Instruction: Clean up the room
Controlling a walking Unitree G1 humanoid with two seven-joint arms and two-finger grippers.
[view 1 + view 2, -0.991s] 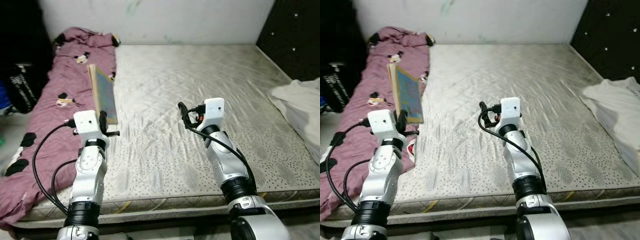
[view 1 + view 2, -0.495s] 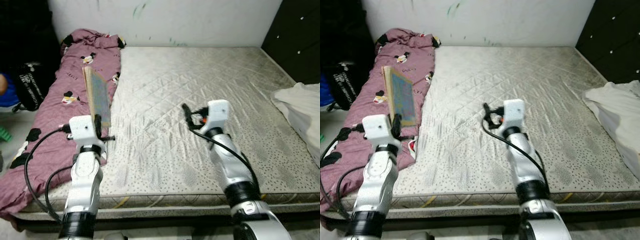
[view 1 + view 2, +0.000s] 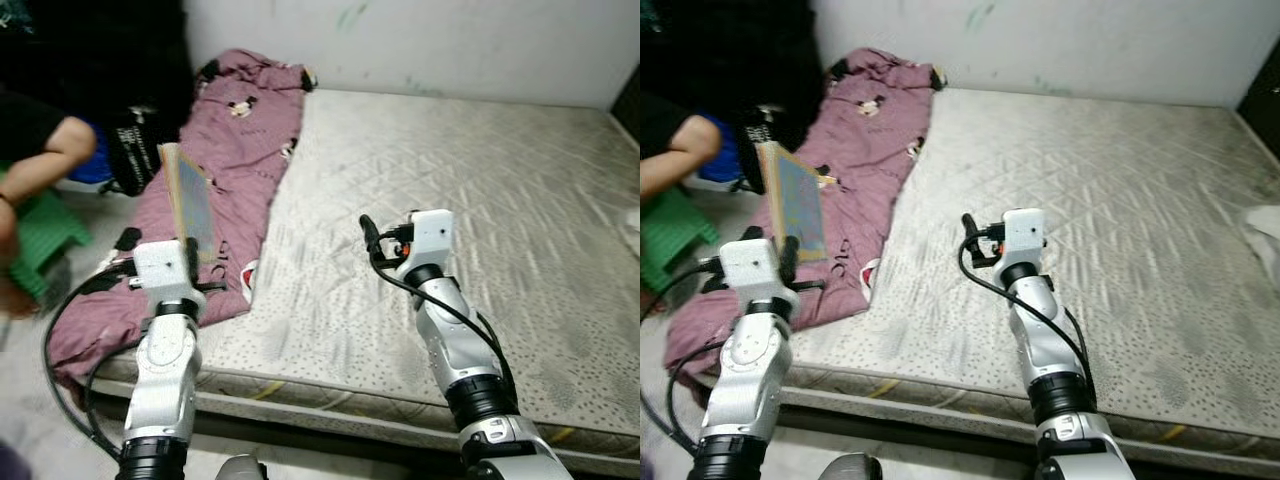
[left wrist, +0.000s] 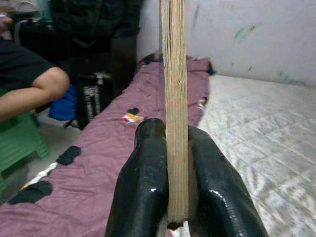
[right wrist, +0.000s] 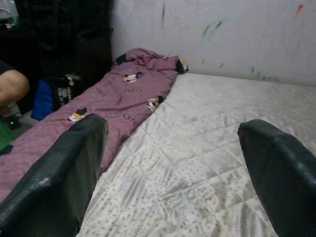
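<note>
Left gripper [image 4: 170,197] clamps the book [image 3: 188,205] upright, right gripper [image 5: 168,173] gapes empty; blanket [image 3: 225,170] on mattress [image 3: 480,200] unsorted — cleanup barely started.

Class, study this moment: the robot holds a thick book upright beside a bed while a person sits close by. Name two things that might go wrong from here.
1. The left gripper pinches only the bottom edge of the tall book, so it may tip or slip out.
2. A person's arm is near that side; turning the book might strike it.
</note>
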